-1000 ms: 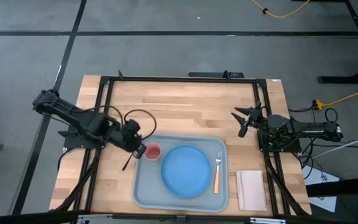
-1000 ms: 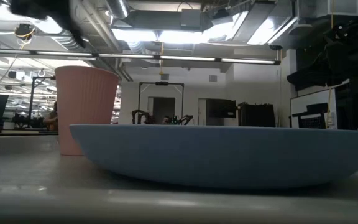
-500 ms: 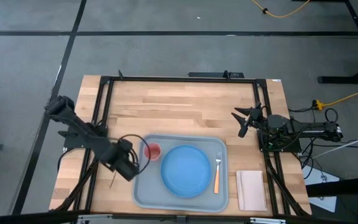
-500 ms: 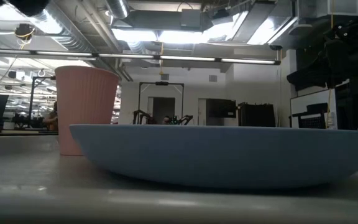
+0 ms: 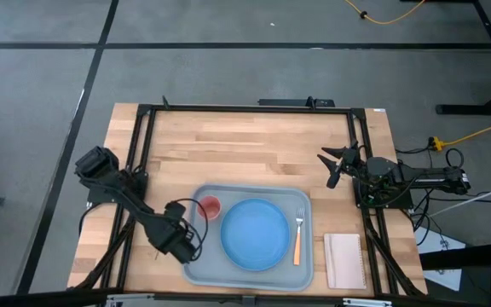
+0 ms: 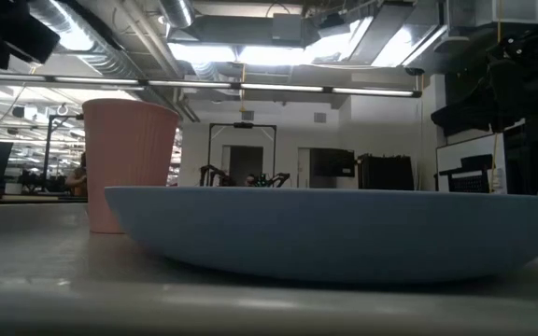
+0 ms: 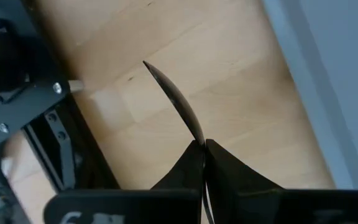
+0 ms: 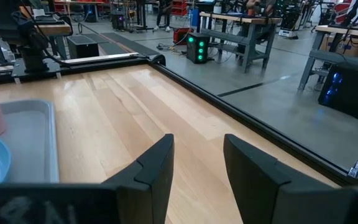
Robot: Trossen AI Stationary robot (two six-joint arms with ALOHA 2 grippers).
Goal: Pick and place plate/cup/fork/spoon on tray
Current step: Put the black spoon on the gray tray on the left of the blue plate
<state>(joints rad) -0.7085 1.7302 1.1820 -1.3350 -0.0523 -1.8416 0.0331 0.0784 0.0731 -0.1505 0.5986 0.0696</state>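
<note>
My left gripper (image 5: 177,243) is shut on the slim dark spoon (image 7: 176,102), above the wood just outside the left rim of the pale blue-grey tray (image 5: 201,266). The blue plate (image 5: 256,233) lies in the tray's middle. The pink-red cup (image 5: 210,206) stands upright at the tray's far left corner, and the orange-handled fork (image 5: 297,234) lies to the right of the plate. In the low view the cup (image 6: 129,163) stands behind the plate (image 6: 334,233). My right gripper (image 5: 335,166) waits open by the table's right edge. My left gripper pinches the spoon between its two fingertips (image 7: 191,163), at a point (image 7: 199,140) partway along it. The fingers come from above, roughly in line with the spoon. The slim free end (image 7: 149,67) sticks out past the tips over bare wood. Which end that is, I cannot tell.
A small white rectangular pad (image 5: 343,260) lies on the wood right of the tray. A black metal frame (image 5: 143,153) runs along the table's left, far and right sides. Bare wood (image 5: 245,149) lies beyond the tray's far rim.
My left gripper has carried the spoon from beside the cup toward the table's near edge, along the tray's left rim, turning as it went. It has stayed shut on the spoon. The cup, plate and fork have not moved.
</note>
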